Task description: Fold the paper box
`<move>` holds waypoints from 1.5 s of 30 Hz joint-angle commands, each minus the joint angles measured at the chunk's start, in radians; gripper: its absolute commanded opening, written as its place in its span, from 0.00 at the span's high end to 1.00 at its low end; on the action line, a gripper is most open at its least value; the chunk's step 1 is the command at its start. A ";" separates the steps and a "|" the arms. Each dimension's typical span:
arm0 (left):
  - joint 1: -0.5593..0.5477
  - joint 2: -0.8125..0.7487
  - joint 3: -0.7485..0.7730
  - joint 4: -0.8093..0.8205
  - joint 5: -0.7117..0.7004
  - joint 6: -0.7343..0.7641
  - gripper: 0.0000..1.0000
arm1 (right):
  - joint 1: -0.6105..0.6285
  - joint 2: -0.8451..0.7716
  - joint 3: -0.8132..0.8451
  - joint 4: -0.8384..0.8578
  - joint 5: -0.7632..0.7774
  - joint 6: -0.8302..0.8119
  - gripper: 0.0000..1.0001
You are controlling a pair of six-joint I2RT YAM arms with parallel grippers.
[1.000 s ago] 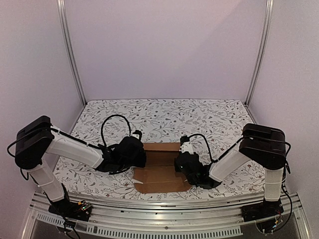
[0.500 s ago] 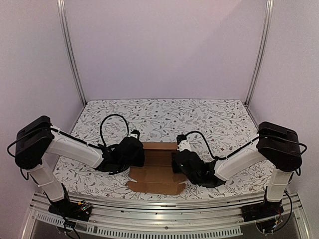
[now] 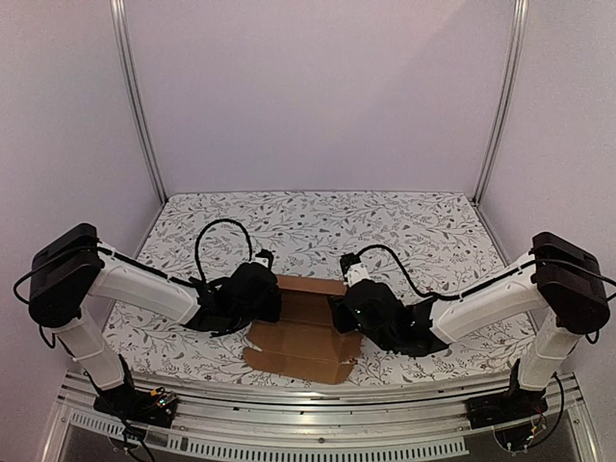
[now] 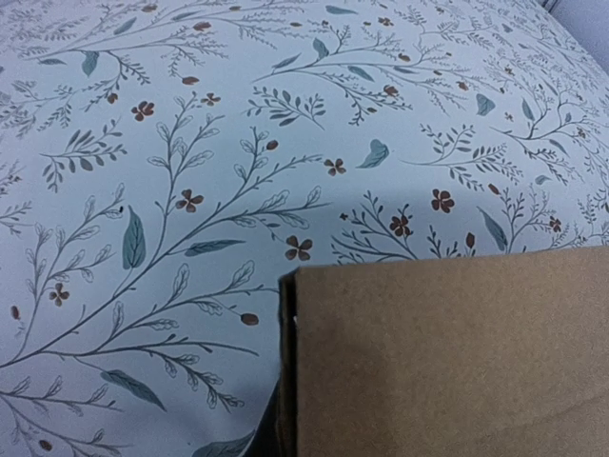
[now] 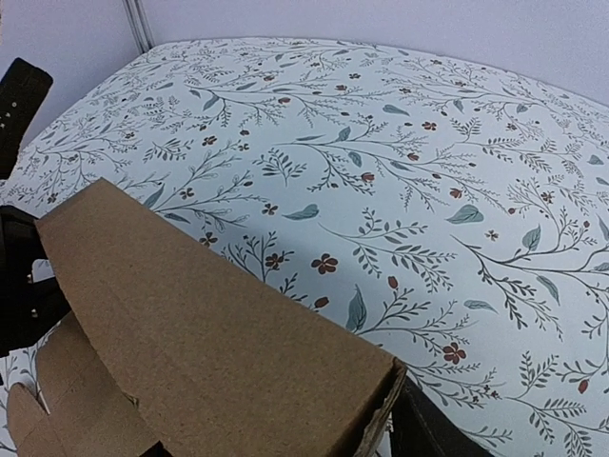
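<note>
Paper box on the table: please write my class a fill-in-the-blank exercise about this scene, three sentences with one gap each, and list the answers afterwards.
1. The paper box is made of plain ___ cardboard.
2. In the top view it lies ___ the left gripper and the right gripper.
3. The table cover carries a ___ print of leaves and small blossoms.

Missing words: brown; between; floral
</note>
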 commanded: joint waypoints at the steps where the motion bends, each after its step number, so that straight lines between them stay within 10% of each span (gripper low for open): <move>1: -0.008 -0.018 0.017 0.004 -0.004 0.016 1.00 | 0.011 -0.044 0.021 -0.051 -0.052 -0.020 0.41; 22: -0.022 -0.030 0.030 -0.040 -0.088 0.066 1.00 | -0.070 -0.340 0.028 -0.295 -0.298 -0.196 0.32; 36: -0.043 0.045 0.023 0.095 0.025 0.272 1.00 | -0.199 -0.089 0.264 -0.316 -0.705 -0.152 0.99; 45: -0.042 0.109 0.059 0.210 0.181 0.404 1.00 | -0.200 0.012 0.263 -0.239 -0.746 -0.110 1.00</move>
